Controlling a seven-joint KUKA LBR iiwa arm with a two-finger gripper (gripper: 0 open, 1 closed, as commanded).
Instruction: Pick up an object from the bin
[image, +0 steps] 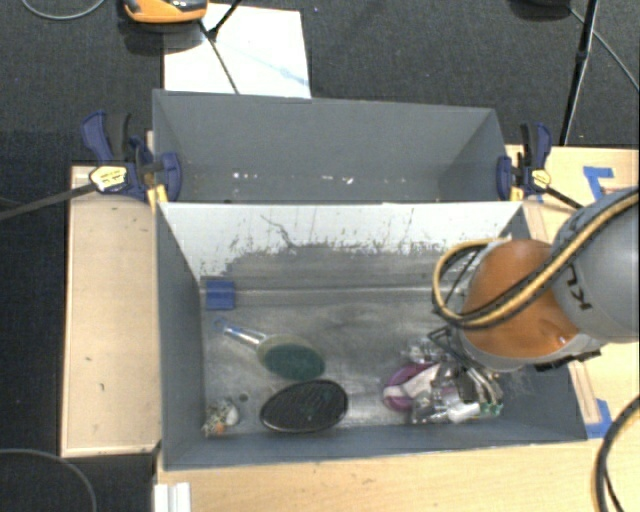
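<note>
The gripper, closure indeterminable, stood against a small purple rounded object near the grey metal bin's front-right wall.

Bin: grey metal, pale scratch marks streaked across the rear wall. Small block at the floor's rear left corner: blue. Round pad left of centre: dark green, on a clear pale handle. Oval disc by the front edge: black, finely ribbed. Soft item toward the front right: purple and white. Wrist cover: orange, crossed by yellow-and-black cables
</note>
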